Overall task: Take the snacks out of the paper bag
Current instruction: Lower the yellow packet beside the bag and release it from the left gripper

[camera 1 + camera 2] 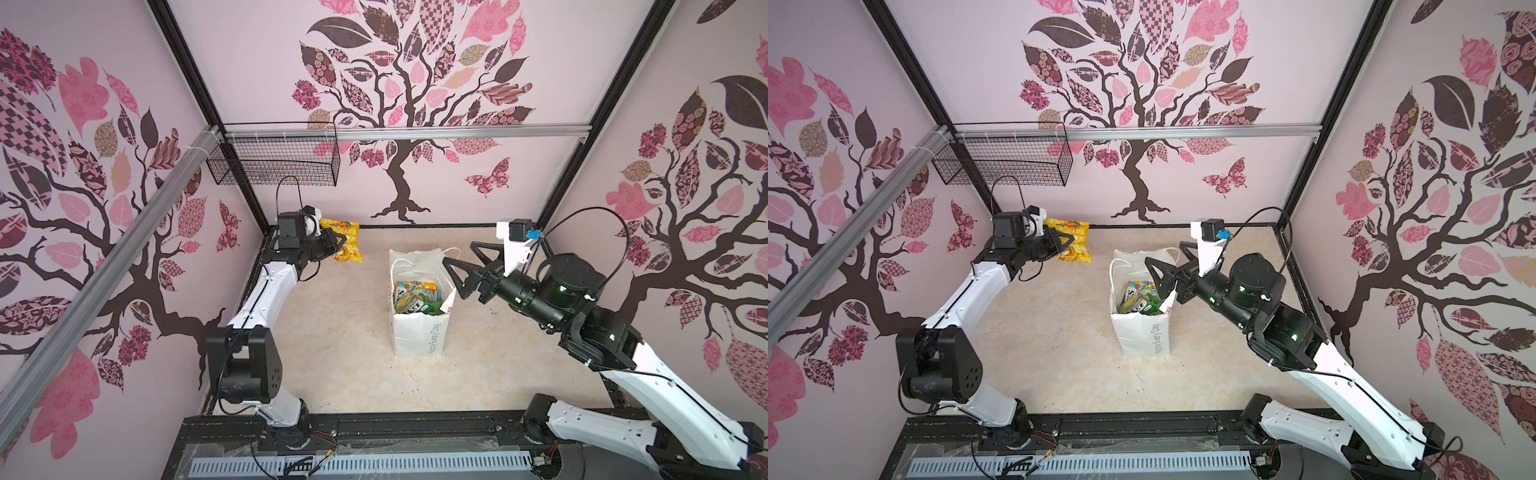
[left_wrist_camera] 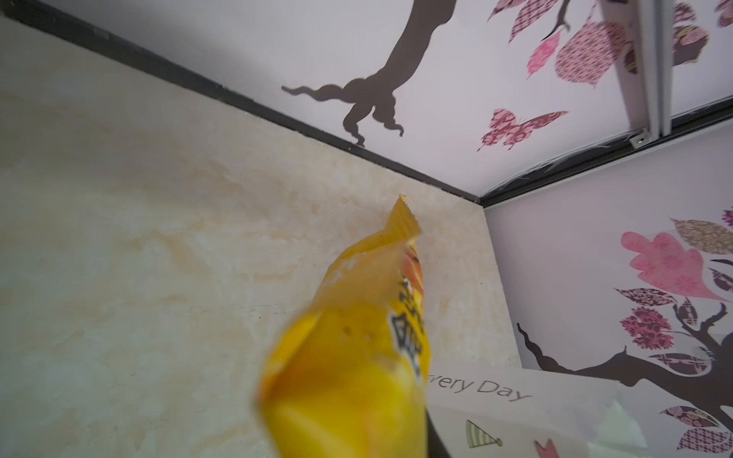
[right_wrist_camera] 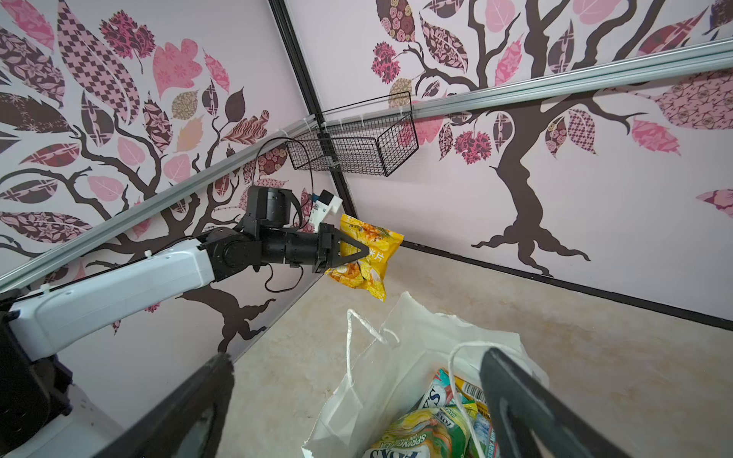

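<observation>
The pale marbled surface [image 1: 332,374] is bounded by patterned walls. A black wire basket [image 1: 274,164] is hung on the rear wall rail, towards the left corner.

The paper bag [image 1: 417,334] is seen in both top views standing upright near the middle of the surface, with its mouth open and its white cord handles slack at the rim. Grey lettering is seen on its front panel.

The right fingers [image 1: 455,278] are spread wide and are poised at the right-hand rim of the bag's mouth. It cannot be told whether the rim is touched.

The left fingers [image 1: 332,244] are closed narrowly on the larger yellow-orange packet [image 1: 348,230]. It is held off the surface near the rear left corner, below the basket and well apart from the bag.

The remaining snacks [image 1: 417,296] are seen inside the bag: crumpled green, yellow and teal packets, with "FOX'S" legible in the right wrist view [image 3: 428,434].
</observation>
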`<state>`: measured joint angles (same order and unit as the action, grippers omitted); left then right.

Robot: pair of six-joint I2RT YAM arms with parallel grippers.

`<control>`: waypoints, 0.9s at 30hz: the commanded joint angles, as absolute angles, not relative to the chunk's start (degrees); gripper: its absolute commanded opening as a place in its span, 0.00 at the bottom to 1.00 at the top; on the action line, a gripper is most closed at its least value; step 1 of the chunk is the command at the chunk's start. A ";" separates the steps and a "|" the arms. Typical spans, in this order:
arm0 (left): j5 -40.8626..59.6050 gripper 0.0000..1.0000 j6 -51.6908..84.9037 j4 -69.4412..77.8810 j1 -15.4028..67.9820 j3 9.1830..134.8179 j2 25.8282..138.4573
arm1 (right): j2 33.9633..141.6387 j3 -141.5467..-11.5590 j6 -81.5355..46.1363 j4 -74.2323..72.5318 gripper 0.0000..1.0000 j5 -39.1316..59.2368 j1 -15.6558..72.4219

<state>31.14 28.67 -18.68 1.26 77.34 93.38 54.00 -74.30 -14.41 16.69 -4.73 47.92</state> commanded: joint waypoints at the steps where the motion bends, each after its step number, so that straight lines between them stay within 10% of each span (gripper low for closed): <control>1: 31.90 0.13 25.98 -20.88 1.05 76.54 96.93 | 54.37 -75.52 -15.53 18.87 1.00 -4.30 48.12; 19: 28.18 0.25 22.58 -22.30 0.88 80.38 116.05 | 54.38 -77.07 -17.93 24.20 1.00 -4.10 48.09; 27: 21.18 0.60 21.29 -25.76 0.68 81.46 114.78 | 54.46 -77.77 -18.02 25.33 1.00 -4.48 48.14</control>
